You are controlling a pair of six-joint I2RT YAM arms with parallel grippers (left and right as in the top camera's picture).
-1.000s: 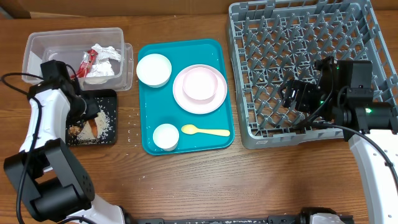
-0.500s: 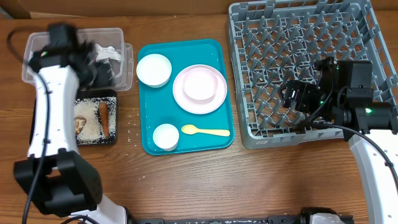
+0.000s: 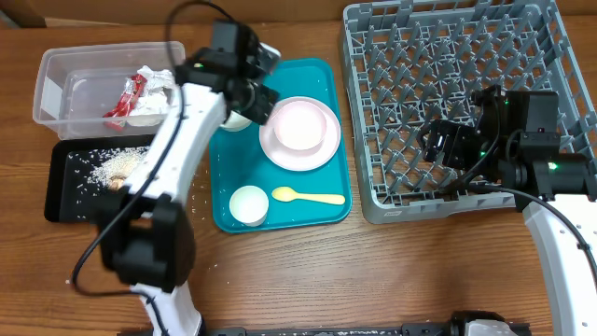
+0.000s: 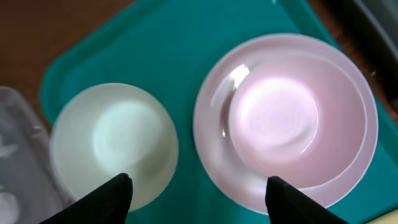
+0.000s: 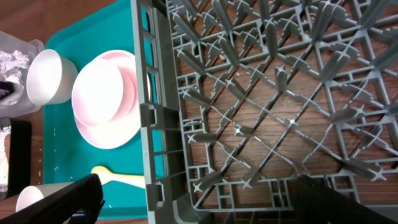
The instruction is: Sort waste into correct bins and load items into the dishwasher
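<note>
My left gripper [image 3: 254, 101] [image 4: 199, 194] is open and empty, hovering over the teal tray between a white bowl [image 4: 112, 143] [image 3: 233, 121] and a pink bowl [image 4: 280, 118] [image 3: 300, 124]. The pink bowl sits on a pink plate [image 3: 322, 154]. A small white cup [image 3: 248, 203] stands at the tray's front. The clear tub [image 3: 70, 84] holds a red wrapper [image 3: 126, 98] and crumpled paper [image 3: 157, 82]. The black tray [image 3: 65, 191] holds rice and a brown lump [image 3: 117, 177]. My right gripper [image 3: 438, 149] [image 5: 199, 199] is open and empty over the grey dish rack [image 3: 457, 84] near its front left corner.
The teal tray [image 3: 280, 215] lies between the bins and the rack. A pale yellow spoon [image 3: 308, 196] lies on it beside the small cup. Rice grains are scattered on the wood near the black tray. My left arm crosses over the black tray's right end.
My left arm has swung from the black tray, past the clear tub, to the right over the teal tray. The right arm has not moved.
</note>
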